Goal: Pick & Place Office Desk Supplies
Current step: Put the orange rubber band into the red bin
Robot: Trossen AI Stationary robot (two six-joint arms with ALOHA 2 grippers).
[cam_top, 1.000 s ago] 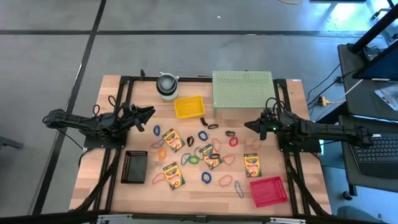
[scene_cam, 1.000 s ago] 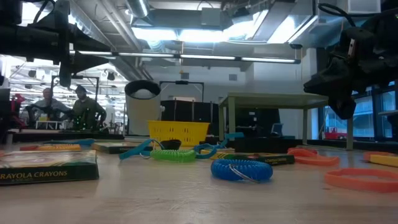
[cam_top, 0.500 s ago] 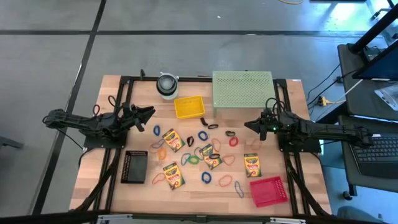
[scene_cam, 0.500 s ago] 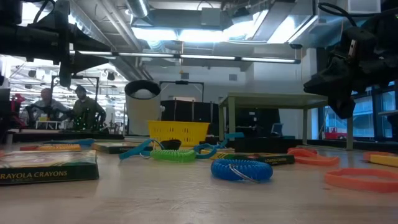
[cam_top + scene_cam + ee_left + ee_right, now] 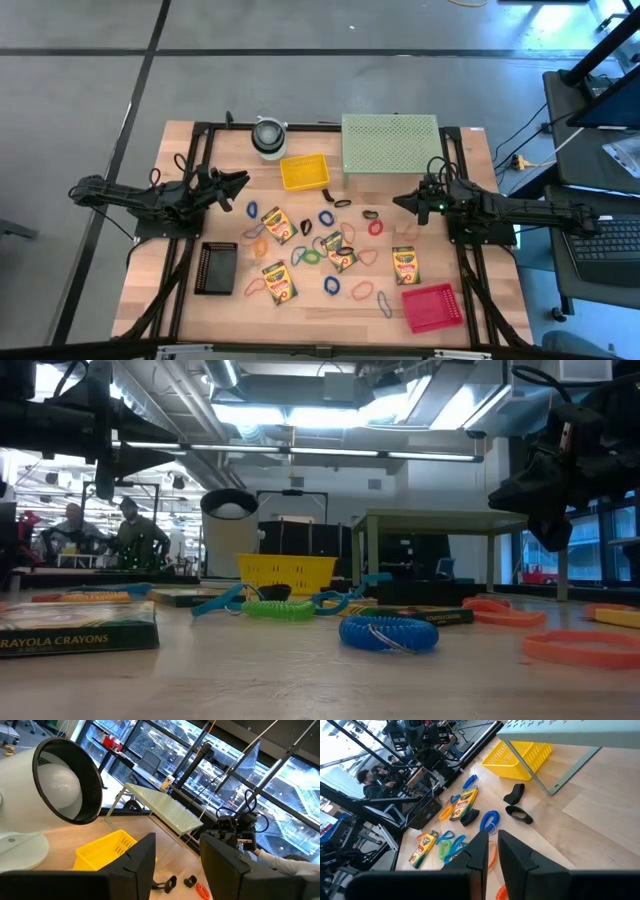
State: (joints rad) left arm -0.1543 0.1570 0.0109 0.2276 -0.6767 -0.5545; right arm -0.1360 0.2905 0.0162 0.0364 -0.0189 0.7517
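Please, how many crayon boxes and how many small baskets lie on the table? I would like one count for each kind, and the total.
Crayon boxes: 4
Baskets: 3 (yellow basket, red basket, black basket)
Total: 7
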